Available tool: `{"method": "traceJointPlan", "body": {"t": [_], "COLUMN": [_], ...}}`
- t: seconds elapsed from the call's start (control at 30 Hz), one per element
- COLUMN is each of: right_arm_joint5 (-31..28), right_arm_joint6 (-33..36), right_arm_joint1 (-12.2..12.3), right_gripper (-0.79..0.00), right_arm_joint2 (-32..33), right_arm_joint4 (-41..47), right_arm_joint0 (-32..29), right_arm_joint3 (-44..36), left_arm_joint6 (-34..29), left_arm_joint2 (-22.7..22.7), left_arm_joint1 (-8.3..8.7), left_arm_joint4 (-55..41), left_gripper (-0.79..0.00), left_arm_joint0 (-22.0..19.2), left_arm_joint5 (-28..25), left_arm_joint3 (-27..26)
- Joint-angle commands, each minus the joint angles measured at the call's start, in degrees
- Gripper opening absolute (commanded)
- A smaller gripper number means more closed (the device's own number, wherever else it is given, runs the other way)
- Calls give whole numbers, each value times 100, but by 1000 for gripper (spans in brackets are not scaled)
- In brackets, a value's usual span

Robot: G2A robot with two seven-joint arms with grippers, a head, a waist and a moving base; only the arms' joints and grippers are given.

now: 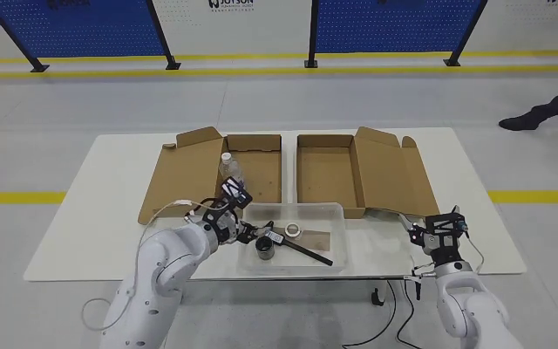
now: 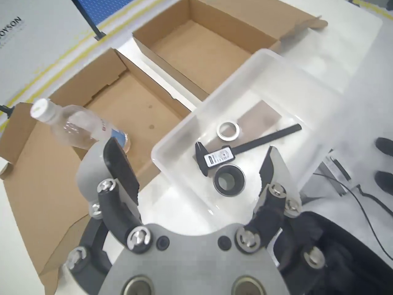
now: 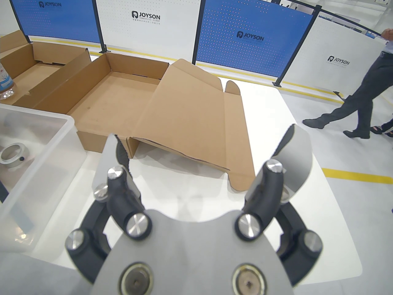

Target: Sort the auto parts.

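Left box (image 1: 260,170) & right box (image 1: 327,174) brown, bin (image 1: 296,207) clear, caliper (image 2: 245,147) blk, ring (image 2: 219,131) silver, table (image 1: 96,201) white.

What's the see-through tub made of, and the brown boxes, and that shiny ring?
Tub: probably plastic, clear and slightly cloudy; you can see through its walls.
Boxes: cardboard, dull brown, with creased fold-out flaps.
Ring: looks like metal, silvery with a soft shine, though painted plastic can't be ruled out.
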Motion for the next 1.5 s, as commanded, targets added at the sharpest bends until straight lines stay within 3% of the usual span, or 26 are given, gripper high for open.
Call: {"method": "traceJointPlan", "body": {"t": [0.0,0.23,0.73,1.0,1.17,1.23,1.27,1.33,1.47], "right_arm_joint5": [0,0,0,0,0,0,0,0,0], "right_arm_joint6": [0,0,0,0,0,0,0,0,0], "right_arm_joint1": [0,0,0,0,0,0,0,0,0], "right_gripper": [0,0,0,0,0,0,0,0,0], "right_arm_joint2": [0,0,0,0,0,0,0,0,0], "right_arm_joint4": [0,0,0,0,0,0,0,0,0], "right_arm_joint0": [0,0,0,0,0,0,0,0,0], "right_arm_joint3": [0,0,0,0,0,0,0,0,0], "left_arm_joint6": [-339,-1019,-913,-1930,-2096,-2117,-2140,-2147,-2139], "left_arm_joint2": [67,327,304,660,1267,1470,1570,1764,2028], "left_arm_joint1": [22,89,107,147,274,329,358,409,497], "left_arm_joint4": [-158,-648,-653,-1626,-1610,-1694,-1673,-1717,-1889], "left_gripper": [0,0,0,0,0,-105,-120,-265,-369], "left_arm_joint0": [-58,-262,-287,-1161,-1734,-1901,-1987,-2127,-2332], "left_arm_joint5": [-207,-823,-670,-771,-606,-585,-563,-556,-563], "left_arm_joint3": [60,166,216,740,1210,1422,1517,1675,1935]}}
